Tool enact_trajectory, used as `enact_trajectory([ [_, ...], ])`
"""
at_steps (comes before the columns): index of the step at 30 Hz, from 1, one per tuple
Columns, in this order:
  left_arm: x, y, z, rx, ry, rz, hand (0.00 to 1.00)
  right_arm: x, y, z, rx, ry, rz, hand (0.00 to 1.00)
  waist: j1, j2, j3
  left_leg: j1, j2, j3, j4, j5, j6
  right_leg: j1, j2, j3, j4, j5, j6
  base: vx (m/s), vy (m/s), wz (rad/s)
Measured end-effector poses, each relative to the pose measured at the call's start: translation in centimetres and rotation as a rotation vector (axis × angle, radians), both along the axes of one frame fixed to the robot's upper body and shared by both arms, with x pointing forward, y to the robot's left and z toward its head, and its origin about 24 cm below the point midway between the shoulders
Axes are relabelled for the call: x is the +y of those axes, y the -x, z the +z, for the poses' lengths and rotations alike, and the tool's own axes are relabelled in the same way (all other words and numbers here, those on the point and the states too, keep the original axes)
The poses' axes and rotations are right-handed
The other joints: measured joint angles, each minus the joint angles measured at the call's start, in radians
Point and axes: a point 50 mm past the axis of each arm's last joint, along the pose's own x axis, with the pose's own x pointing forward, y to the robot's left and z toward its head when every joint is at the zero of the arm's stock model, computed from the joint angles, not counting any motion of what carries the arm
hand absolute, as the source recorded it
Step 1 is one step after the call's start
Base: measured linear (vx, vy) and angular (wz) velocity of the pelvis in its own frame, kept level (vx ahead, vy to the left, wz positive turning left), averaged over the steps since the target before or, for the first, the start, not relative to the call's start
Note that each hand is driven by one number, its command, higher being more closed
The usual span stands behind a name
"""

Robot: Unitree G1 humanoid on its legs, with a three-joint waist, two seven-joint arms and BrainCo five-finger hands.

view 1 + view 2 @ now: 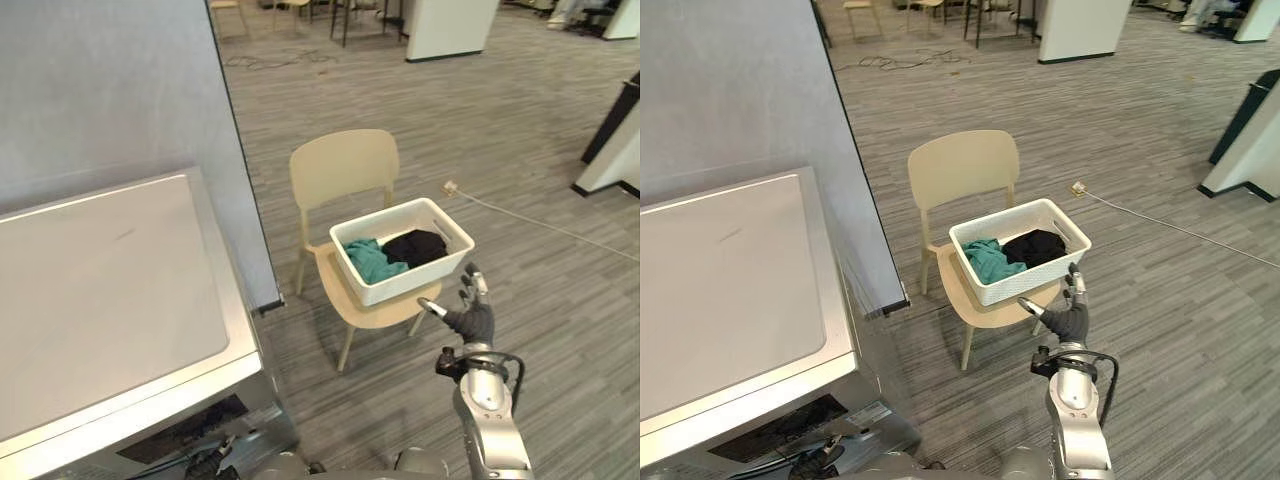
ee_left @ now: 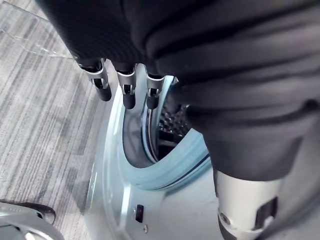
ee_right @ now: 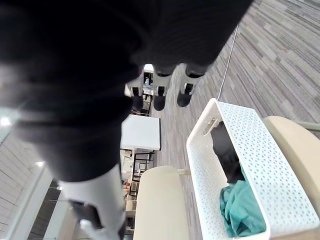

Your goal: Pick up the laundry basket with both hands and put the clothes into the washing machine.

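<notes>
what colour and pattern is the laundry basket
White laundry basket with small perforated holes in its walls; right wrist view shows it best.

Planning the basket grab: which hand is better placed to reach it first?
Right. The right hand hovers open beside the basket on the chair; the left hand is down at the washing machine drum.

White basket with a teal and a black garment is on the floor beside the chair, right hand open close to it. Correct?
Not the floor: the basket sits on the seat of the chair, as the left eye view shows. The rest holds: teal garment and black garment inside, right hand open close to it.
</notes>
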Motion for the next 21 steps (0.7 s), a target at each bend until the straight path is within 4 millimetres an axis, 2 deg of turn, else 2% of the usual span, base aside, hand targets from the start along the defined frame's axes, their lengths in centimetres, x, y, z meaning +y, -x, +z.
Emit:
enact_trajectory([
  [1, 0.0, -0.1, -0.1, 0.013, -0.002, -0.019, 0.00, -0.8, -0.1, -0.1, 0.006, 0.003, -0.029, 0.00, -0.001, 0.002, -0.001, 0.000, 0.004, -0.027, -0.005, 0.003, -0.009, -0.003, 0.006, 0.078, -0.125, 0.012, 0.012, 0.18, -0.201, 0.62],
  [2, 0.0, 0.1, -0.2, 0.026, -0.002, -0.029, 0.00, -1.1, -0.1, -0.2, 0.009, 0.004, -0.042, 0.00, 0.000, 0.003, -0.001, 0.001, 0.008, -0.040, -0.006, 0.003, -0.019, -0.005, 0.009, 0.122, -0.177, 0.028, 0.009, 0.20, -0.287, 0.60],
  [4, 0.4, 1.0, -0.3, 0.058, -0.010, -0.031, 0.00, -1.4, 0.0, -0.3, 0.020, 0.005, -0.059, 0.00, 0.005, 0.002, -0.003, 0.017, 0.035, -0.080, 0.004, -0.009, -0.067, 0.001, 0.025, 0.226, -0.314, 0.106, 0.026, 0.14, -0.324, 0.48],
  [5, 0.5, 1.2, -0.3, 0.063, -0.012, -0.030, 0.00, -1.4, 0.0, -0.3, 0.020, 0.004, -0.057, 0.00, 0.008, 0.000, -0.005, 0.019, 0.046, -0.089, 0.014, -0.016, -0.081, 0.005, 0.029, 0.235, -0.334, 0.135, 0.026, 0.14, -0.403, 0.41],
  [7, 1.0, 2.1, -0.3, 0.082, -0.025, -0.024, 0.00, -1.1, -0.1, -0.4, 0.021, -0.002, -0.049, 0.00, 0.009, -0.030, -0.021, 0.010, 0.074, -0.134, 0.077, -0.059, -0.146, 0.043, 0.039, 0.215, -0.372, 0.256, 0.060, 0.14, -0.541, 0.47],
  [8, 0.5, 2.4, -0.4, 0.088, -0.012, -0.009, 0.00, -1.2, -0.3, -0.4, 0.024, 0.009, -0.039, 0.00, 0.013, 0.013, -0.024, -0.001, 0.145, -0.166, 0.149, -0.100, -0.176, 0.062, 0.090, 0.182, -0.342, 0.242, 0.094, 0.12, -0.489, 0.35],
  [9, -0.2, 2.8, -0.6, 0.085, 0.007, 0.011, 0.00, -1.4, -0.4, -0.3, 0.026, 0.026, -0.034, 0.00, 0.014, 0.038, -0.031, -0.009, 0.194, -0.181, 0.173, -0.116, -0.187, 0.071, 0.137, 0.168, -0.333, 0.224, 0.069, 0.15, -0.428, 0.12],
  [10, -1.0, 3.7, -0.7, 0.088, 0.029, 0.063, 0.00, -1.2, -0.8, -0.1, 0.020, 0.036, -0.015, 0.00, 0.021, 0.071, -0.043, -0.004, 0.252, -0.187, 0.193, -0.115, -0.185, 0.069, 0.192, 0.146, -0.296, 0.184, 0.025, 0.13, -0.300, 0.15],
  [11, -1.0, 3.9, -0.7, 0.078, 0.029, 0.089, 0.00, -1.0, -1.0, 0.1, 0.010, 0.041, -0.005, 0.00, 0.014, 0.076, -0.041, -0.032, 0.275, -0.194, 0.259, -0.083, -0.130, 0.072, 0.209, 0.120, -0.260, 0.149, -0.005, 0.15, -0.416, 0.46],
  [12, -0.7, 3.5, -0.5, 0.059, 0.017, 0.096, 0.00, -1.3, -1.0, 0.2, 0.011, 0.061, -0.011, 0.00, 0.011, 0.062, -0.012, -0.082, 0.312, -0.198, 0.379, -0.008, -0.007, 0.108, 0.220, 0.076, -0.234, 0.123, -0.029, 0.11, -0.449, 0.68],
  [13, -0.7, 3.4, -0.5, 0.051, 0.017, 0.097, 0.00, -1.6, -0.9, 0.2, 0.012, 0.073, -0.020, 0.00, 0.012, 0.064, 0.006, -0.099, 0.335, -0.183, 0.420, 0.027, 0.025, 0.139, 0.227, 0.049, -0.237, 0.115, -0.041, 0.08, -0.541, 1.03],
  [14, -0.9, 3.6, -0.5, 0.051, 0.024, 0.096, 0.00, -2.7, -0.7, 0.4, 0.015, 0.103, -0.056, 0.00, 0.007, 0.065, 0.015, -0.115, 0.400, -0.135, 0.458, 0.102, 0.029, 0.191, 0.249, -0.016, -0.256, 0.091, -0.074, 0.07, -0.507, 1.03],
  [15, -1.0, 3.5, -0.5, 0.052, 0.026, 0.089, 0.00, -3.6, -0.4, 0.6, 0.015, 0.135, -0.096, 0.00, 0.005, 0.069, 0.015, -0.116, 0.427, -0.099, 0.457, 0.128, 0.027, 0.218, 0.253, -0.054, -0.268, 0.081, -0.086, 0.06, -0.378, 1.10],
  [16, -1.1, 3.5, -0.5, 0.051, 0.029, 0.082, 0.00, -4.3, -0.3, 0.8, 0.016, 0.160, -0.122, 0.00, 0.005, 0.072, 0.014, -0.118, 0.437, -0.074, 0.457, 0.132, 0.021, 0.231, 0.253, -0.078, -0.275, 0.077, -0.092, 0.08, -0.310, 0.99],
  [18, -1.4, 3.3, -0.5, 0.044, 0.038, 0.031, 0.00, -6.9, 0.1, 1.7, 0.037, 0.272, -0.196, 0.00, 0.008, 0.085, 0.015, -0.130, 0.441, 0.062, 0.461, 0.128, 0.013, 0.249, 0.252, -0.138, -0.322, 0.083, -0.109, 0.08, -0.207, 0.83],
  [20, -1.5, 3.4, -0.5, 0.053, 0.036, 0.007, 0.00, -7.9, 0.0, 2.0, 0.053, 0.319, -0.227, 0.00, 0.005, 0.090, 0.015, -0.126, 0.442, 0.146, 0.441, 0.129, 0.014, 0.259, 0.256, -0.169, -0.358, 0.100, -0.121, 0.10, -0.095, 0.50],
  [21, -1.5, 3.3, -0.5, 0.056, 0.036, -0.012, 0.00, -8.9, -0.1, 2.3, 0.066, 0.346, -0.258, 0.00, 0.005, 0.092, 0.017, -0.127, 0.440, 0.168, 0.422, 0.138, -0.007, 0.268, 0.259, -0.191, -0.382, 0.113, -0.130, 0.13, -0.084, 0.53],
])
